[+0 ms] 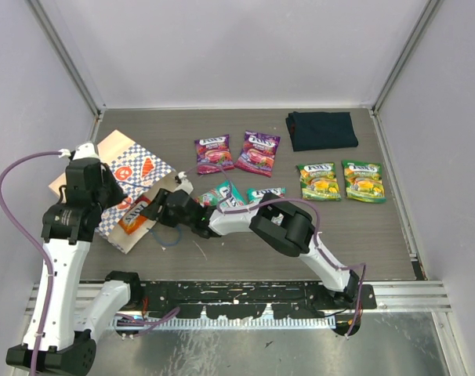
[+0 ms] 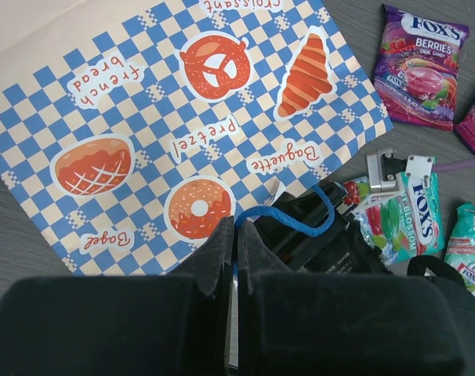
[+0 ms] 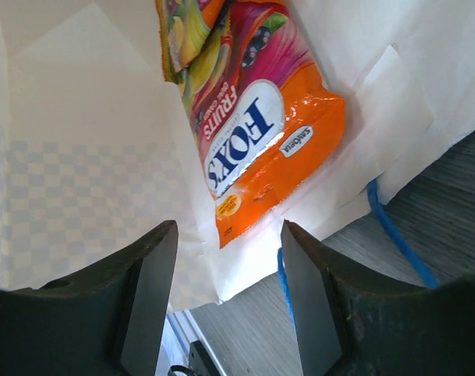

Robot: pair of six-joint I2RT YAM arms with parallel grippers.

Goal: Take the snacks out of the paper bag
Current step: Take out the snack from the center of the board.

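Note:
The paper bag [image 1: 124, 168] lies flat at the left, mouth toward the middle. My left gripper [image 1: 121, 200] is shut on the bag's blue cord handle [image 2: 288, 213] and holds the mouth open; its tips [image 2: 237, 235] show in the left wrist view over the checkered side [image 2: 143, 102]. My right gripper [image 1: 148, 210] is open at the bag's mouth. In the right wrist view it [image 3: 230, 247] is just short of the orange-red packet [image 3: 253, 133], which lies inside the bag [image 3: 73, 133]. This packet peeks out in the top view [image 1: 133, 220].
On the table lie two purple packets [image 1: 214, 153] [image 1: 258, 152], two teal packets [image 1: 222, 193] [image 1: 266, 193] beside my right arm, and two green packets [image 1: 319, 180] [image 1: 363, 181]. A dark navy folded cloth [image 1: 321, 130] is at the back right. Walls enclose the table.

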